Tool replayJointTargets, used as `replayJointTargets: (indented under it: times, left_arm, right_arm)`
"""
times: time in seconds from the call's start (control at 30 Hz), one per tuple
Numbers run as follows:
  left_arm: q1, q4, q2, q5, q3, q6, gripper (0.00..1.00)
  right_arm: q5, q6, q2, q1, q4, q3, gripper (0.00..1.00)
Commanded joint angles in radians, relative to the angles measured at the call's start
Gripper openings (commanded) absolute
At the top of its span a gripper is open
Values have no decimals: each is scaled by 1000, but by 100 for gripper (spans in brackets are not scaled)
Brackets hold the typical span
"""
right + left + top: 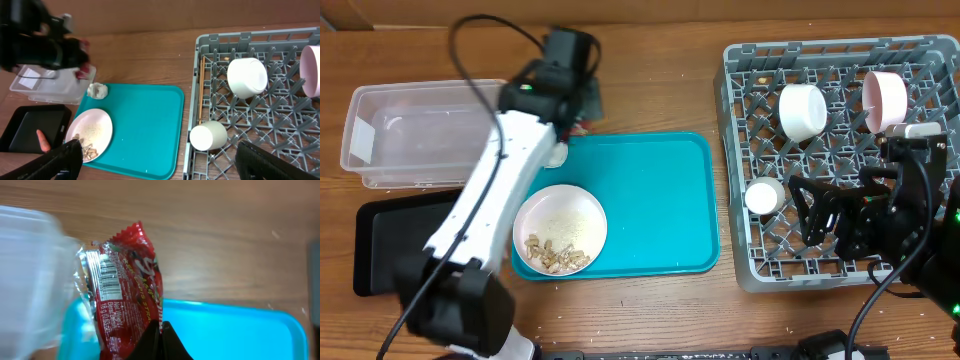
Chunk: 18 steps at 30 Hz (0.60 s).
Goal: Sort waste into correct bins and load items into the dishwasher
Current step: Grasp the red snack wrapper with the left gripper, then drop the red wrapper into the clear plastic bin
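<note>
My left gripper point(161, 330) is shut on the red snack wrapper point(130, 290) and holds it above the teal tray's far left corner, beside the clear tub point(410, 135). The paper wad point(97, 90) lies at that corner. The white plate point(560, 230) with beige crumbs sits on the teal tray. An orange piece point(42, 141) lies on the black tray point(380, 245). The grey rack point(840, 60) holds a white bowl point(803, 110), pink bowl point(885, 98), white cup point(765, 195) and chopsticks point(201, 90). My right gripper point(157, 150) is open and empty over the rack's middle.
The teal tray point(650, 200) lies between the bins and the rack. The left arm point(500, 190) stretches across the tray's left edge and part of the black tray. The clear tub looks empty apart from a label on its wall.
</note>
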Motion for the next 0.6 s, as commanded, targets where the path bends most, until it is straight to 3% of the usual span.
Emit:
replayJointTargets:
  times: [0.0, 0.07, 0.13, 0.23, 0.3, 0.43, 0.57]
  left_arm:
    - [150, -27, 5, -71, 5, -12, 4]
    - [276, -6, 25, -47, 5, 26, 5]
    - [316, -1, 31, -33, 5, 49, 11]
    - [348, 0, 35, 18, 5, 71, 29]
    - [349, 1, 32, 85, 9, 106, 41]
    - [301, 0, 29, 252, 27, 182, 54]
    - [184, -20, 43, 185, 21, 207, 57]
  right_arm:
    - [-5, 0, -2, 2, 5, 1, 100]
    - [-5, 0, -2, 2, 5, 1, 100]
    - [-5, 0, -2, 2, 5, 1, 100]
    - [-5, 0, -2, 2, 5, 1, 100]
    - [-5, 1, -2, 2, 5, 1, 100]
    - [-5, 0, -2, 2, 5, 1, 100]
    - [-5, 1, -2, 2, 5, 1, 100]
